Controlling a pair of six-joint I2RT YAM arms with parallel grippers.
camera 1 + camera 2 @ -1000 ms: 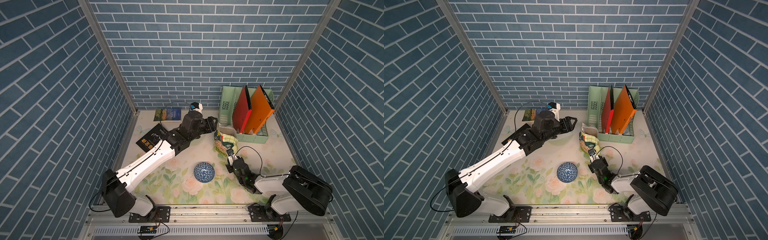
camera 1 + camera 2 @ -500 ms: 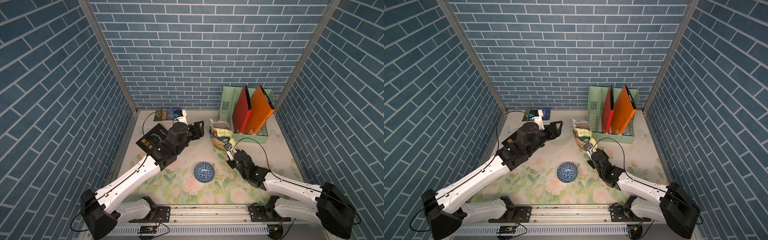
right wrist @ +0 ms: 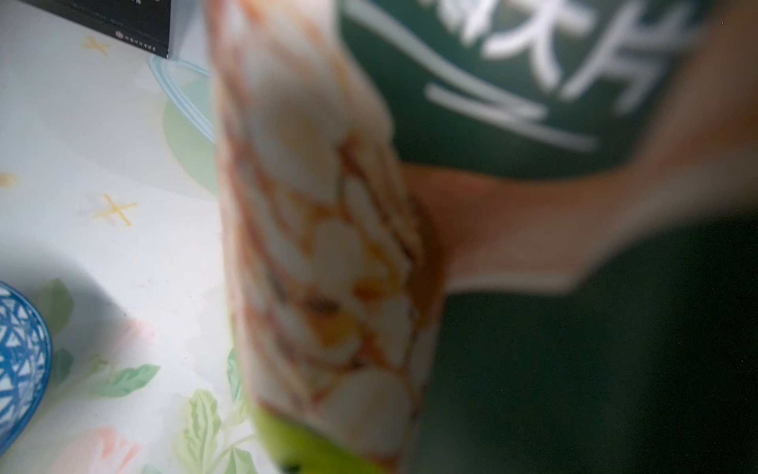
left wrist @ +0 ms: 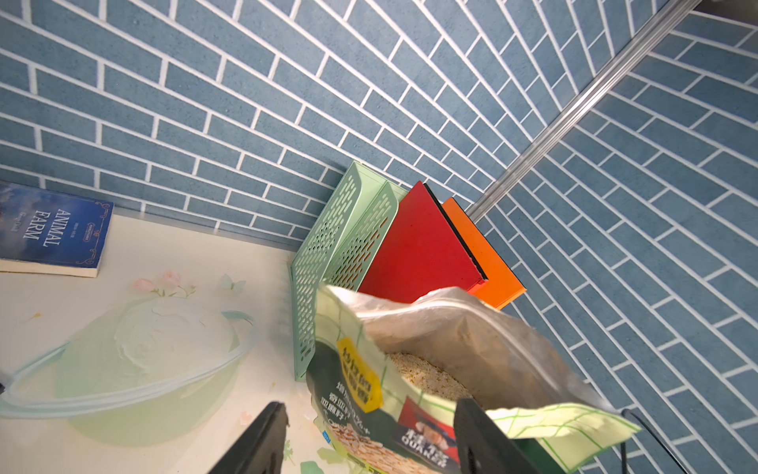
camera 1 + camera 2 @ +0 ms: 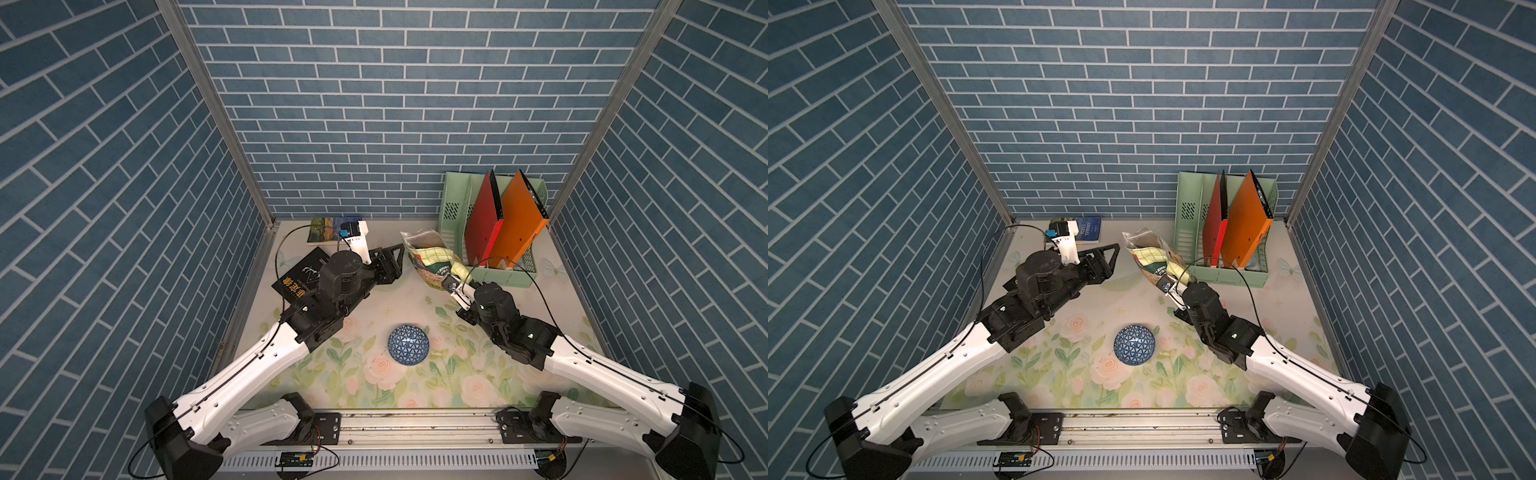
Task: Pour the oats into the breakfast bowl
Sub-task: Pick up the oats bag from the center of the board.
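Blue brick-patterned walls [image 5: 374, 104] close in the left, far and right sides of a tabletop [image 5: 374, 382] covered with a pale floral print.

The left arm [image 5: 249, 374] reaches from the near left corner toward the far middle. The left gripper [image 5: 398, 262] has its two black fingers spread wide with nothing between them, and it points at the oat bag [image 5: 430, 257] from just to its left without touching it. The right arm [image 5: 602, 374] stretches in from the near right corner. The right gripper [image 5: 446, 277] is closed on the near, lower part of the oat bag, though its fingers are hidden from view. The right wrist view is filled with a blur of the bag's print.

A mint-green file rack [image 5: 455, 203] stands in the far right corner, holding a red folder [image 5: 482, 224] and an orange folder [image 5: 519, 224] that both lean right. The oat bag is just left of the rack, tilted, with its top open. I cannot tell whether its base rests on the table.

A black book [image 5: 297, 278] lies at the far left, partly under the left arm, and a blue book [image 4: 49, 230] lies against the far wall.

The breakfast bowl [image 5: 408, 345] sits on the near middle of the table between the arms, well apart from the bag.

The oats [image 4: 422, 375] are inside the bag, seen through its mouth in the left wrist view.
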